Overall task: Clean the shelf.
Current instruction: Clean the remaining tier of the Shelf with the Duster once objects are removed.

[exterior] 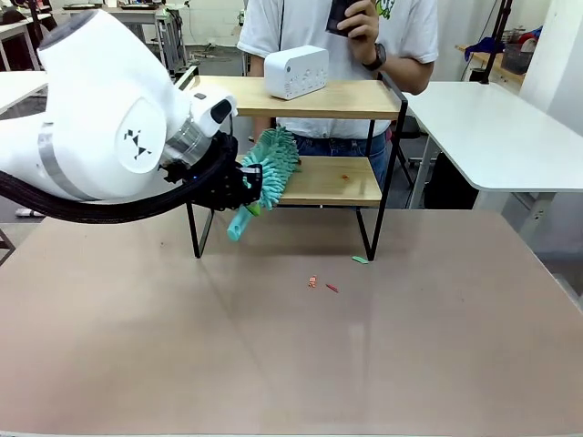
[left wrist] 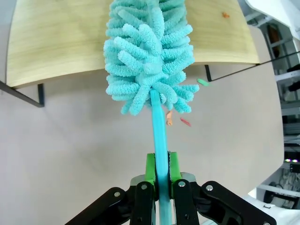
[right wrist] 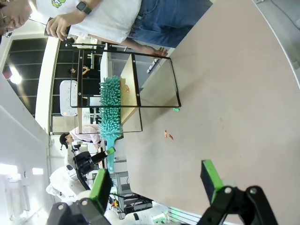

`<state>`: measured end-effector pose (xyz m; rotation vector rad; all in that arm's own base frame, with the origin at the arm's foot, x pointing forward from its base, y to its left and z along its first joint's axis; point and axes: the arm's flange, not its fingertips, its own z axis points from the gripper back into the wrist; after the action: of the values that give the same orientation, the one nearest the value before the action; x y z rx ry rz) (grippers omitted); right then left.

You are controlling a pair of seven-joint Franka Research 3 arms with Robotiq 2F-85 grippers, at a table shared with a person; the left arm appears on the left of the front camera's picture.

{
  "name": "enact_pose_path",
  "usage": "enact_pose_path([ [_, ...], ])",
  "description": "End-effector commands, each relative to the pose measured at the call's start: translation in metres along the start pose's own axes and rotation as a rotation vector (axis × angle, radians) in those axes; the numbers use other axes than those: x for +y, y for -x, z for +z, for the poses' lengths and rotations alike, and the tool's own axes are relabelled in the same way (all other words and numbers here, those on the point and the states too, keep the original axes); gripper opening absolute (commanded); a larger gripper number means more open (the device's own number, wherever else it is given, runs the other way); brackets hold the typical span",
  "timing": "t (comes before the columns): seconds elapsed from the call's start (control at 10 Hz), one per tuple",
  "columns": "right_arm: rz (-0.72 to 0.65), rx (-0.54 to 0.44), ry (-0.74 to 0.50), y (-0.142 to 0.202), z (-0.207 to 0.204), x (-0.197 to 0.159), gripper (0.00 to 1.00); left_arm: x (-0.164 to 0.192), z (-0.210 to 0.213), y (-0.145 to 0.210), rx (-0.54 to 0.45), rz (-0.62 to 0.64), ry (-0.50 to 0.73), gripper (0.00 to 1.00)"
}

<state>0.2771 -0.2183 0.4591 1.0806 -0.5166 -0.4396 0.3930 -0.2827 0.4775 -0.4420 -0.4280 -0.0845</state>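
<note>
- The green pads (left wrist: 150,166) of the left gripper (left wrist: 161,164) are pressed onto the thin teal handle (left wrist: 158,126) of a duster (exterior: 273,164), which is pinched between them with no gap to be seen.
- From the pads, the handle is carried straight toward 12 o'clock in the left wrist view and ends in the fluffy head (left wrist: 147,51).
- The head is laid across the front edge of the lower board (left wrist: 56,42) of the shelf (exterior: 337,98). Part of it is over the wood and part hangs above the table (exterior: 291,364).
- In the front view the duster's long axis is tilted, from 7 o'clock at the handle to 1 o'clock at the tip, at the board's left end.
- A small orange crumb (exterior: 345,165) is seen on the lower board, at 3 o'clock from the head in the front view.
- The coming sweep is judged to turn on this: the head would have to be drawn sideways along the board, across the duster's own axis.
- A few scraps (exterior: 312,282) are seen on the table at 6 o'clock from the shelf, already off the wood.
- A white box (exterior: 296,71) is stood on the top board.
- The fingers (right wrist: 211,176) of the right gripper (right wrist: 154,176) are spread wide with nothing between them. It is held well apart from the shelf, so the left arm is much the nearer.
</note>
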Motion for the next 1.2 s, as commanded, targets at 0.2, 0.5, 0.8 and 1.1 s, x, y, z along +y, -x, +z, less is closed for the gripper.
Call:
enact_pose_path([
  [0.2,0.025,-0.015,-0.022,-0.002,-0.001,0.001,1.00,-0.012,0.003,0.009,0.105,-0.094,0.093,0.12],
  [0.5,0.025,-0.015,-0.022,-0.002,-0.001,0.001,1.00,-0.017,0.018,0.020,0.197,-0.195,0.183,0.12],
  [0.8,0.025,-0.015,-0.022,-0.002,-0.001,0.001,1.00,-0.015,0.023,0.030,0.249,-0.270,0.199,0.12],
  [1.1,0.025,-0.015,-0.022,-0.002,-0.001,0.001,1.00,-0.002,0.054,0.040,0.391,-0.428,0.320,0.12],
])
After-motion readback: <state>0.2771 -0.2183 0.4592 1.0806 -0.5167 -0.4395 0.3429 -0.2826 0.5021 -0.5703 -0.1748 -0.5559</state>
